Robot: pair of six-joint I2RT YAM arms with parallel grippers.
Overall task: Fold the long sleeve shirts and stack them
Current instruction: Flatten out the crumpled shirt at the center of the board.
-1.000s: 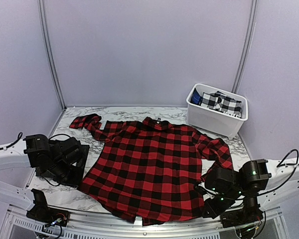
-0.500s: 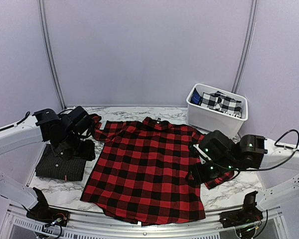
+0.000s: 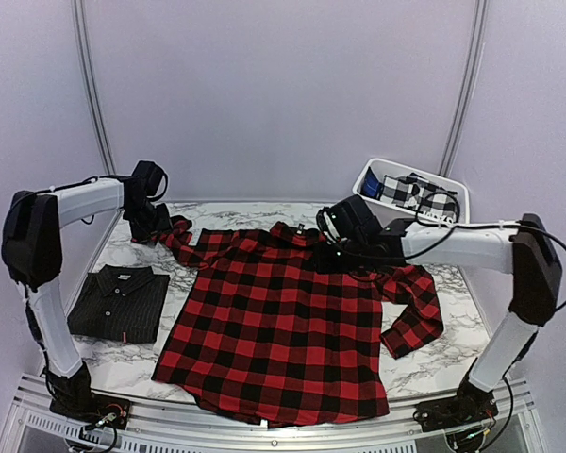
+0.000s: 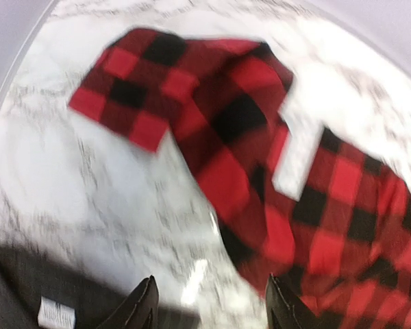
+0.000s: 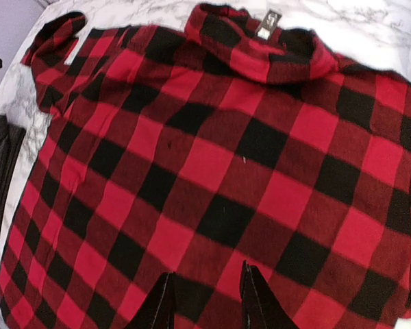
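Note:
The red-and-black check long sleeve shirt lies spread flat, back up, in the middle of the marble table, collar at the far side. Its left sleeve is bunched at the far left. The black pinstriped shirt lies folded at the left, its white label showing in the left wrist view. My left gripper hovers open over bare marble beside that sleeve. Open and holding nothing, my right gripper hangs above the shirt's upper back.
A white bin with black-and-white checked cloth stands at the far right corner. The red shirt's right sleeve is folded back near the right edge. Purple walls close in the table on three sides.
Both arms have swung from the near edge to the far side, the left to the sleeve, the right to the collar area. Both grippers were shut and now stand open. The black shirt is uncovered.

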